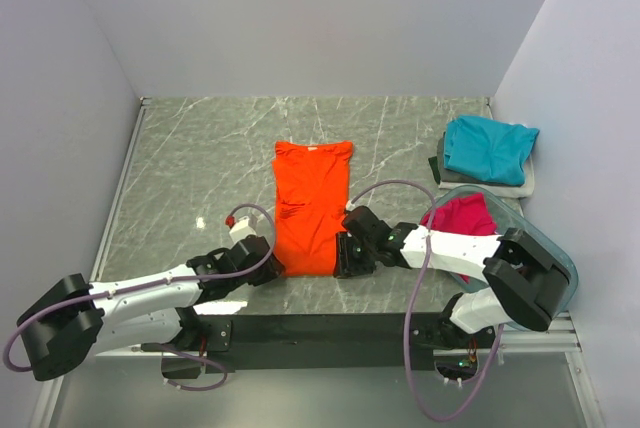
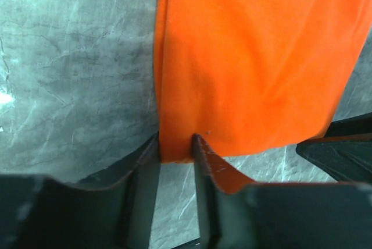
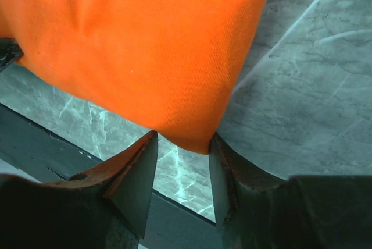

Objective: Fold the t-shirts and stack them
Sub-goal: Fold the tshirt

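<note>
Scene: Two arms reach in from the near edge of a grey marbled table (image 1: 200,148), one to each near corner of an orange tee (image 1: 312,203).
Orange tee: It lies flat mid-table, folded lengthwise into a narrow strip, with its wider end away from the arms.
Left gripper (image 2: 176,147): It is low at the tee's near-left corner. Its fingers (image 2: 145,159) stand a little apart with the corner between them, and the cloth touches both. Whether they pinch it cannot be told.
Right gripper (image 3: 183,138): It is at the near-right corner. Its fingers (image 3: 139,162) stand apart with the tip of the corner between them, brushing both. Here too a grip cannot be told.
Teal tee (image 1: 488,148): It sits folded at the table's far right, on top of a pale tee (image 1: 505,189).
Pink tee (image 1: 462,216): It is bunched in a clear tub (image 1: 535,230) at the right edge, just beside the right arm.
</note>
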You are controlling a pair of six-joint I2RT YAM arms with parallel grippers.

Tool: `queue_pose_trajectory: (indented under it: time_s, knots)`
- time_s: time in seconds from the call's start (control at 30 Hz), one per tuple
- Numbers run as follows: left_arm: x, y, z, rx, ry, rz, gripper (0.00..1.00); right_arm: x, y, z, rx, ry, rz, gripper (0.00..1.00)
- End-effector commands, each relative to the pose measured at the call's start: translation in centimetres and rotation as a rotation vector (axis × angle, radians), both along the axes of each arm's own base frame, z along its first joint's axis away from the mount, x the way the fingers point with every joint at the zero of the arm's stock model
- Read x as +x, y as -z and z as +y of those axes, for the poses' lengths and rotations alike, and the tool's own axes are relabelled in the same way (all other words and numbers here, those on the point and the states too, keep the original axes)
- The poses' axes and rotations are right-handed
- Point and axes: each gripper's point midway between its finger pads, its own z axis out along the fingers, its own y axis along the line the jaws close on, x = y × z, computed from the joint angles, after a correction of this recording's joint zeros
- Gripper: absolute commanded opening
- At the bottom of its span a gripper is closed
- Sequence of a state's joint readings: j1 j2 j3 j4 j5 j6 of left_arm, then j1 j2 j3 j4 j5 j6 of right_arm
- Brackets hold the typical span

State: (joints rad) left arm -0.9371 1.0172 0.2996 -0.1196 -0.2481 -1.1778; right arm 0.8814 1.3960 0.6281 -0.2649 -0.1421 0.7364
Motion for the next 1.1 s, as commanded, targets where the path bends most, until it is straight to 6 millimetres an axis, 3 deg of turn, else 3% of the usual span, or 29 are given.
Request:
queue_pose_trajectory:
  time_s: [0.0, 0.17, 0.2, 0.27, 0.3, 0.33, 0.57, 0.87, 1.07]
  knots:
    - [-2.7, 3.4, 2.8, 0.12, 0.011, 0.124, 0.34, 0.1, 0.5, -0.1, -0.027, 0.012, -0.007, 0.45]
    - [-3.3, 3.7, 3.2, 0.124, 0.016, 0.137, 0.21, 0.2, 0.5, -0.3, -0.041, 0.01, -0.012, 0.32]
    - [-3.3, 3.6, 3.2, 0.119, 0.02, 0.136, 0.11, 0.2, 0.5, -0.3, -0.046, 0.007, -0.014, 0.25]
    - [-3.4, 3.5, 3.1, 0.12, 0.028, 0.135, 0.02, 0.2, 0.5, -0.4, -0.053, 0.001, -0.011, 0.16]
    - [-3.3, 3.5, 3.1, 0.121, 0.033, 0.133, 0.01, 0.1, 0.5, -0.5, -0.062, -0.002, -0.008, 0.03]
    - [-3.5, 3.4, 2.9, 0.117, 0.047, 0.139, 0.01, 0.1, 0.4, -0.5, -0.063, -0.006, -0.01, 0.0]
    - [-4.9, 2.1, 1.6, 0.133, 0.192, 0.151, 0.01, -1.4, -1.1, -1.4, -0.083, -0.052, -0.017, 0.0]
    - [-8.2, -0.6, -0.3, 0.068, 0.38, 0.206, 0.01, -6.4, -3.6, -2.0, -0.05, -0.172, 0.058, 0.0]
    - [-10.0, -3.2, -1.8, 0.012, 0.487, 0.214, 0.0, -8.5, -5.8, -2.0, -0.016, -0.238, 0.078, 0.0]
